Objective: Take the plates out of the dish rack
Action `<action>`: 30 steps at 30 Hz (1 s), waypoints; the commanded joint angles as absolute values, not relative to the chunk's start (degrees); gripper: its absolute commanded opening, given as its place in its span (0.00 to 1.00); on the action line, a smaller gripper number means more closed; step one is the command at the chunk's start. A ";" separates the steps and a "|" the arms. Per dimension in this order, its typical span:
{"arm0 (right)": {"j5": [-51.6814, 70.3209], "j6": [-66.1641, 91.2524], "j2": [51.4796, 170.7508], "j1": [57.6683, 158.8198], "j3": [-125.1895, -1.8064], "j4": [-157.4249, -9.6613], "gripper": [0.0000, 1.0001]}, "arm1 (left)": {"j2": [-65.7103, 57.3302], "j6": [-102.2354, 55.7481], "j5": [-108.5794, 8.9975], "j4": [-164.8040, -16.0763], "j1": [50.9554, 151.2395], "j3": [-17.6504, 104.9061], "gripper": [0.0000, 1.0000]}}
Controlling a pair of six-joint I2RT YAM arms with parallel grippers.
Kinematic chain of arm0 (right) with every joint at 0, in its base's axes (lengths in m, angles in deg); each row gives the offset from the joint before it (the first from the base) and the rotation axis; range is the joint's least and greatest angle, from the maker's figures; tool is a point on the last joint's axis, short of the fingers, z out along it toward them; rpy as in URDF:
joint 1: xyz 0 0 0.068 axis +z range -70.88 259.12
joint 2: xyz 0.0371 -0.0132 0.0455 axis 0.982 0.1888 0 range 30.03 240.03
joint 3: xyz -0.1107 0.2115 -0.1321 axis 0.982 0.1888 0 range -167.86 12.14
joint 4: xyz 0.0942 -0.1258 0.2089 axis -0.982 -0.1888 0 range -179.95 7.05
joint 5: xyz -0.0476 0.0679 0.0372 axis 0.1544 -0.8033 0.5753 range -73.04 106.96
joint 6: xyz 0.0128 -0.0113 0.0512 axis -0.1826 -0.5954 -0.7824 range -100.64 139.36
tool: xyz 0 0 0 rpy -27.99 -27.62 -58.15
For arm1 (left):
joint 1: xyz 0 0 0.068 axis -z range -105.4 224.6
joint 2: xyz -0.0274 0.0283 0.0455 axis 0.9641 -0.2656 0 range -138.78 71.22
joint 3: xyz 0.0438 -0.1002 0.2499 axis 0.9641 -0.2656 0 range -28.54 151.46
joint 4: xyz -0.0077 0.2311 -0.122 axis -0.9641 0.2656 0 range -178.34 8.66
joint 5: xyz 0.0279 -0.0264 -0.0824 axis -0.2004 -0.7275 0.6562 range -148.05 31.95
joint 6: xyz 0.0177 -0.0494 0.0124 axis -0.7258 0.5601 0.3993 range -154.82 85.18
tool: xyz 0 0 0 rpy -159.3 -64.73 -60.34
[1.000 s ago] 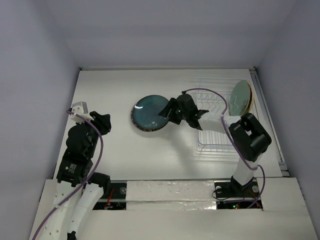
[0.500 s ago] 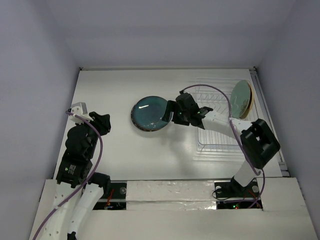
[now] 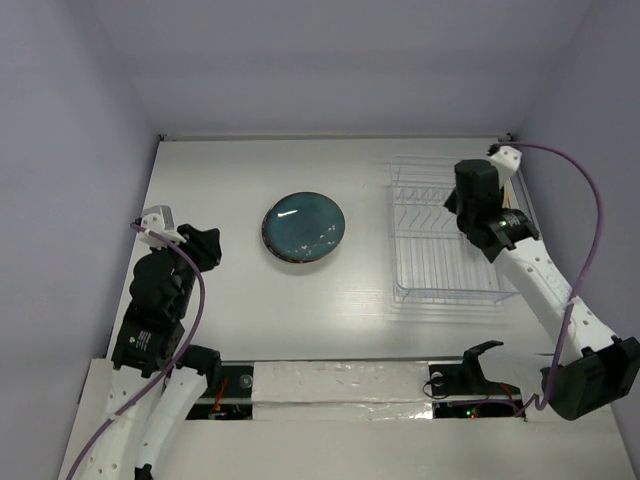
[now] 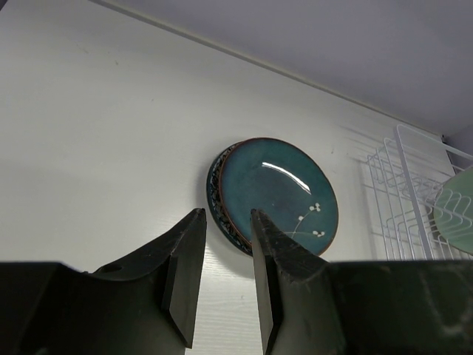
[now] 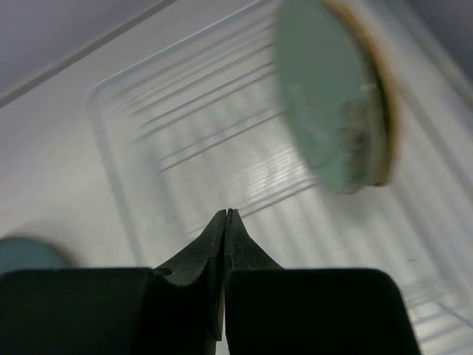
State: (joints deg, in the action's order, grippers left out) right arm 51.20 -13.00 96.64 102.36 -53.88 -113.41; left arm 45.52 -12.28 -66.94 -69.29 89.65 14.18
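A glossy dark teal plate (image 3: pixel 304 226) lies flat at the table's middle, on top of a dark patterned plate whose rim (image 4: pixel 220 214) shows under it. The clear wire dish rack (image 3: pixel 425 270) stands at the right. In the right wrist view a pale green plate (image 5: pixel 325 96) stands upright in the rack (image 5: pixel 185 140), with a tan plate (image 5: pixel 389 126) right behind it. My right gripper (image 5: pixel 226 212) hangs over the rack, shut and empty, left of the green plate. My left gripper (image 4: pixel 227 212) is open a little, empty, at the table's left, facing the teal plate (image 4: pixel 277 194).
White walls close the table at the back and both sides. The rack (image 4: pixel 403 214) sits close to the right wall. My right arm (image 3: pixel 530 265) stretches along the rack's right side. My left arm (image 3: pixel 160 290) stays folded near the left edge.
My right arm has swung from the teal plate over to the rack's far right, and its jaws have shut. The teal plate stays on the table. My left arm has not moved.
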 commanded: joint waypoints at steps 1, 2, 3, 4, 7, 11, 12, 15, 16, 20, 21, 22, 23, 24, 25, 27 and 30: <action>58.97 -8.34 96.48 95.57 -54.05 -119.16 0.00 | 46.17 -12.94 -66.49 -72.16 89.98 13.56 0.28; 59.32 -7.89 96.65 94.33 -54.05 -119.16 0.00 | 46.08 -13.03 -66.49 -72.16 89.98 13.56 0.28; 59.41 -7.45 97.09 91.89 -53.78 -118.81 0.05 | 46.08 -13.03 -66.40 -72.16 89.98 13.56 0.28; 58.45 -6.32 97.44 90.56 -53.69 -118.02 0.08 | 45.99 -13.03 -66.40 -72.16 90.50 13.56 0.28; 54.86 -5.34 99.29 85.81 -54.57 -116.70 0.23 | 45.99 -13.03 -66.49 -72.16 91.03 13.56 0.28; 51.94 -4.90 102.09 83.51 -56.33 -115.12 0.38 | 45.82 -13.03 -66.49 -72.16 91.03 13.56 0.28; 52.03 -4.73 102.97 82.82 -56.77 -115.03 0.42 | 45.90 -13.03 -66.58 -72.08 91.03 13.56 0.28; 52.55 -4.20 106.49 81.32 -57.91 -114.94 0.42 | 45.90 -13.03 -66.58 -72.08 91.03 13.56 0.28; 52.30 -3.85 107.46 80.62 -58.26 -114.77 0.42 | 45.90 -13.03 -66.58 -72.08 91.03 13.56 0.28; 50.28 -3.32 108.34 80.08 -58.44 -112.75 0.42 | 45.82 -12.94 -66.58 -71.99 91.03 13.56 0.28; 49.84 -3.32 108.69 80.08 -58.53 -112.48 0.42 | 45.82 -12.94 -66.58 -71.99 91.03 13.56 0.28; 49.92 -3.32 109.13 80.08 -58.44 -112.22 0.42 | 45.82 -13.03 -66.58 -71.99 91.03 13.56 0.28; 50.27 -3.32 109.40 80.08 -58.35 -112.13 0.41 | 45.82 -13.03 -66.66 -71.99 91.03 13.56 0.28; 50.45 -3.32 109.75 80.08 -58.35 -112.13 0.41 | 45.82 -13.03 -66.67 -71.99 91.03 13.56 0.28; 50.53 -3.40 110.19 80.08 -58.27 -112.04 0.41 | 45.73 -13.03 -66.67 -72.08 91.03 13.65 0.28; 50.45 -3.49 110.37 79.56 -57.92 -111.86 0.39 | 45.55 -13.03 -66.58 -71.99 91.03 13.65 0.28; 50.01 -3.58 110.72 79.56 -57.47 -110.98 0.31 | 45.55 -13.03 -66.58 -71.99 91.03 13.65 0.28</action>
